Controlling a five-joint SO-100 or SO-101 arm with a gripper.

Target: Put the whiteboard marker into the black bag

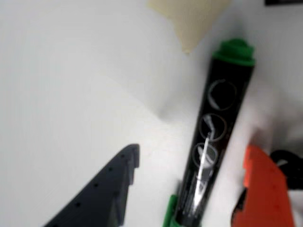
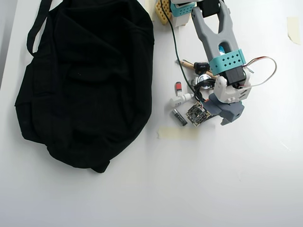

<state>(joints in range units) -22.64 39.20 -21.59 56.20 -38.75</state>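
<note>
The gripper (image 1: 189, 189) straddles the whiteboard marker (image 1: 218, 127) with jaws spread (grasp step); next it must pinch, then carry left to the black bag (image 2: 85, 80)

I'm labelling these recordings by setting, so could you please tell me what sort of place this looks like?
Probably a hobbyist's or lab workbench rather than a home room: a plain white table carries the small arm, a bare circuit board beside the gripper, and bits of masking tape. The black bag lies alongside.
</note>
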